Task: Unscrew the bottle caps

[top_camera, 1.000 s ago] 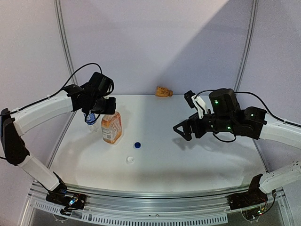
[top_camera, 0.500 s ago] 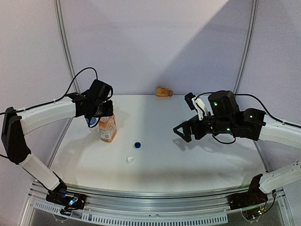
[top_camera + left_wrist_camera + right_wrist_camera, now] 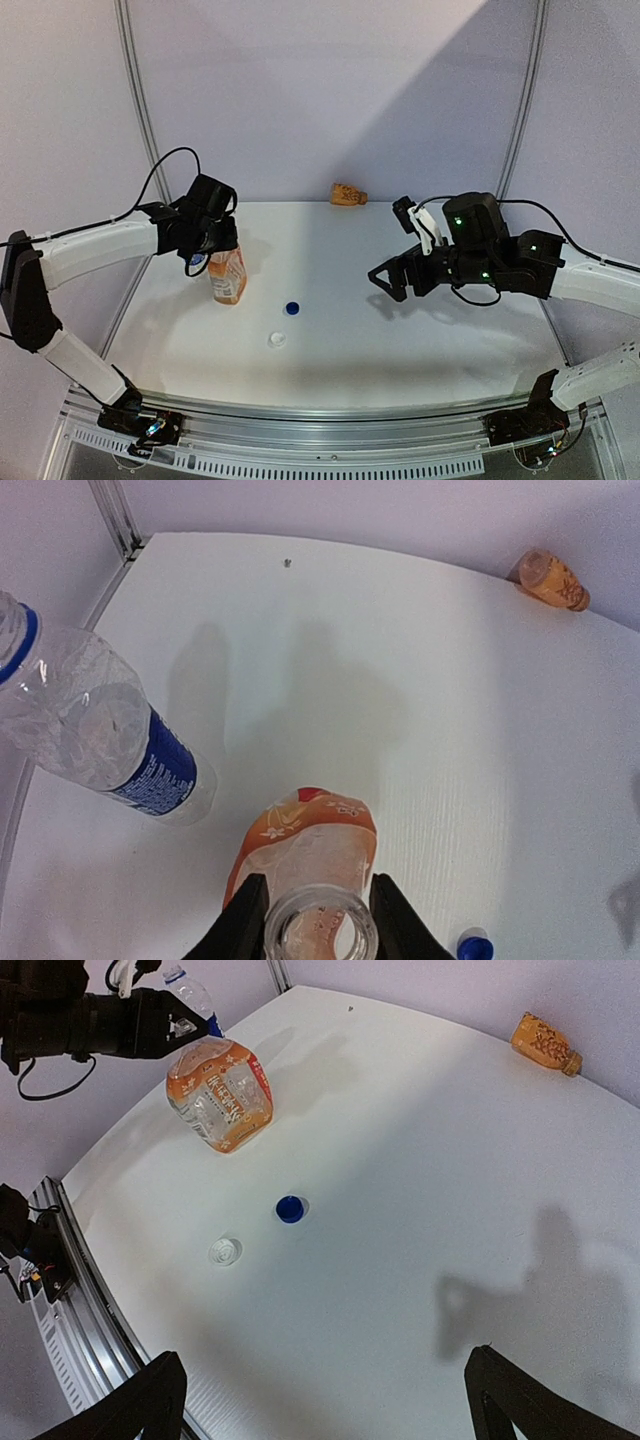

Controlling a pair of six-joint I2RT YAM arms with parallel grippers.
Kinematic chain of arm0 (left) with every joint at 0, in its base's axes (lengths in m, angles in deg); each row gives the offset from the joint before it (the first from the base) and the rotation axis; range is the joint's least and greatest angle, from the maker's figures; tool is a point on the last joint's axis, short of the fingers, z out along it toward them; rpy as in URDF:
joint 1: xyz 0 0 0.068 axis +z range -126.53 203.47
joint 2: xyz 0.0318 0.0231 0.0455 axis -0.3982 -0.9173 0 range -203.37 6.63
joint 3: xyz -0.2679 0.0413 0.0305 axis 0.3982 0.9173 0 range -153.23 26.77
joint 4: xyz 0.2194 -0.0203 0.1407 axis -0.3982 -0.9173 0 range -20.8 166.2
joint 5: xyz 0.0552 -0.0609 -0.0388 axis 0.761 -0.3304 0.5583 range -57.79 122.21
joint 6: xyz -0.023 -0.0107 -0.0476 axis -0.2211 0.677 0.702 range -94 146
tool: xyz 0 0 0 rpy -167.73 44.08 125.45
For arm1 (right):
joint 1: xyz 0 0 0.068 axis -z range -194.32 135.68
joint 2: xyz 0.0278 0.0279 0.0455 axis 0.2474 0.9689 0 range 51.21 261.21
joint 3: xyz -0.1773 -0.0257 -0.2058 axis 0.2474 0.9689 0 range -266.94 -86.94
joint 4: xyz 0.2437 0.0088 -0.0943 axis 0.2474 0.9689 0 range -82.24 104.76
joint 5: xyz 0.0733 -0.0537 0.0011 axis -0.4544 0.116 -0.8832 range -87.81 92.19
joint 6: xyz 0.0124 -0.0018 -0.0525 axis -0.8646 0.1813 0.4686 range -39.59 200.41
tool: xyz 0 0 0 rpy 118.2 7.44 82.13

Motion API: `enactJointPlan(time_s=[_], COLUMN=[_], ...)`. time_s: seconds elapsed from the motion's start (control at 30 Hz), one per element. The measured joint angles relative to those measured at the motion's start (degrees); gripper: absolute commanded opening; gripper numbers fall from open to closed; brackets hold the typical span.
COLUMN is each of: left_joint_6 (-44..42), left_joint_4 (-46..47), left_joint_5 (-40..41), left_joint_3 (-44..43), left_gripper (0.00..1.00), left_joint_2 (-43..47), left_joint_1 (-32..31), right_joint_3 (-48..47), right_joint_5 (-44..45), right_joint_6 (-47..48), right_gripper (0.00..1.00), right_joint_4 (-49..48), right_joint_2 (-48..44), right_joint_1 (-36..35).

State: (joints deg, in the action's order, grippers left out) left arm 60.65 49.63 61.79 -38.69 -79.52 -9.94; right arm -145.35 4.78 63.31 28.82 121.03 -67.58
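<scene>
Bottle caps off: dark blue cap (image 3: pixel 292 308), white cap (image 3: pixel 277 340) loose toward surface (image 3: pixel 420 345) front-left; left end effector (image 3: pixel 219 244) grips orange bottle (image 3: pixel 228 278) neck by left edge; right end effector (image 3: pixel 387 282) spread, empty; unscrewing looks done; next likely: stand bottle, release.

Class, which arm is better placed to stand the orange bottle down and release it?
Left, probably: the left pincer is shut on the orange bottle's open neck, while the right pincer hangs open, well apart across the table.
</scene>
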Motion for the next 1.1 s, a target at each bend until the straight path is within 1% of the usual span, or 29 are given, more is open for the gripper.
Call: enactJointPlan(time_s=[0.2, 0.5, 0.57, 0.77, 0.93, 1.1], left_joint_6=[0.98, 0.92, 0.50, 0.42, -0.46, -2.58], left_joint_4=[-0.79, -1.77, -1.99, -3.50, -6.75, -9.09], left_joint_5=[-0.44, -1.73, -2.23, -3.41, -4.50, -5.79], left_joint_3=[1.60, 1.68, 1.68, 0.79, -3.61, -8.81], left_gripper=[0.57, 0.93, 0.99, 0.99, 0.99, 0.99], left_joint_2=[1.77, 5.18, 6.12, 8.92, 9.68, 11.34], left_joint_1=[0.04, 0.07, 0.07, 0.07, 0.07, 0.07], right_joint_3=[0.00, 0.00, 0.00, 0.00, -0.63, -6.62], right_joint_5=[-0.07, -0.09, -0.09, 0.15, 2.36, 7.98], right_joint_6=[0.00, 0.52, 0.63, 0.72, 0.66, -0.68], right_gripper=[0.99, 0.99, 0.99, 0.99, 0.99, 0.99], right_joint_4=[-0.15, -0.20, -0.22, -0.57, -0.42, 0.79], right_joint_2=[0.00, 0.00, 0.00, 0.00, 0.28, 3.87], right_joint_1=[0.00, 0.00, 0.00, 0.00, 0.00, 0.04])
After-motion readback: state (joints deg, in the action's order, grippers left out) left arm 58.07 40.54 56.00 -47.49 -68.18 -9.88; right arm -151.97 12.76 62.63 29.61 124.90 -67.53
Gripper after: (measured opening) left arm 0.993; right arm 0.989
